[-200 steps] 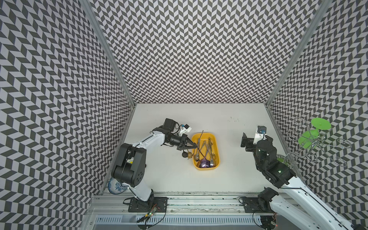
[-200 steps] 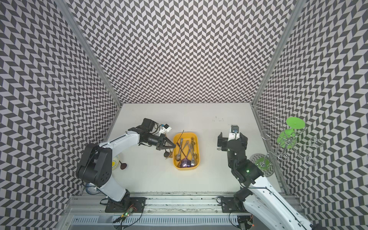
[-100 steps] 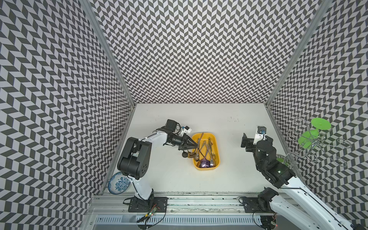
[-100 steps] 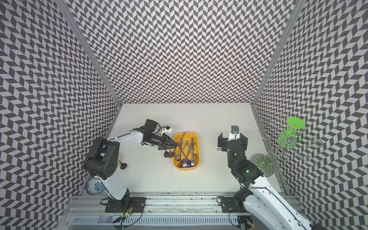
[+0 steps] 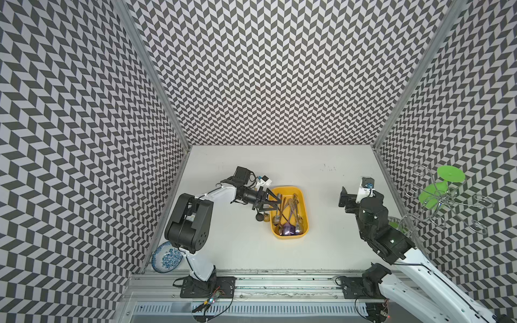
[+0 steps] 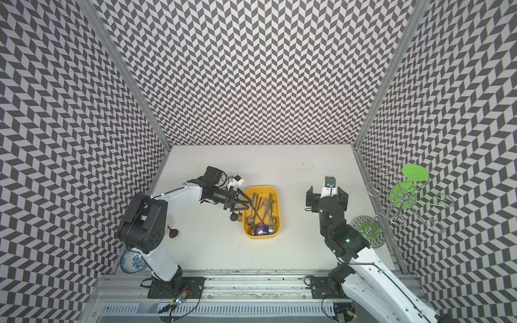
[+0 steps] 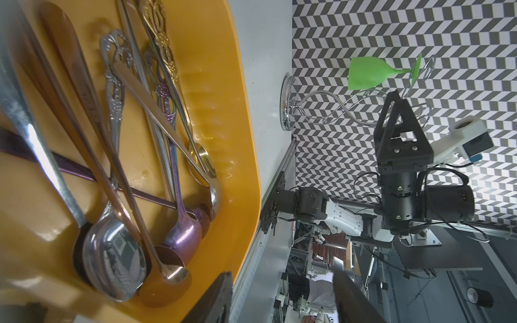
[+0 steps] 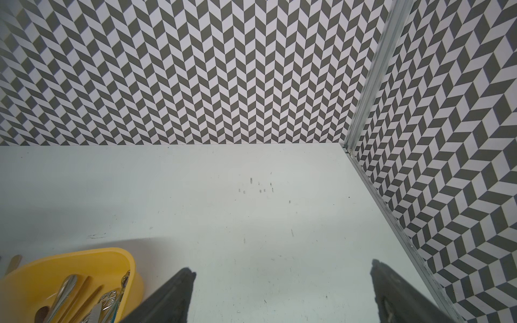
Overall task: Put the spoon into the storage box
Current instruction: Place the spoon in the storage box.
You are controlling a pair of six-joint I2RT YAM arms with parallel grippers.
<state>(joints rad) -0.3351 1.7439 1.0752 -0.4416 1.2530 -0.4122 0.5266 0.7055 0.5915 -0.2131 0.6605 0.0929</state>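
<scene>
The left claw (image 5: 279,204) has let go: jaws pinched on the spoon (image 5: 276,220) a second ago now stand spread above the rim of the storage box (image 5: 289,237), nothing between them. The spoon lies inside the storage box among other spoons (image 5: 293,208), by the wall nearest that claw. The right claw (image 8: 282,268) hangs spread, holding nothing, well apart from the storage box.

The left pincer (image 5: 278,204) hides part of the storage box's (image 5: 289,237) left rim
</scene>
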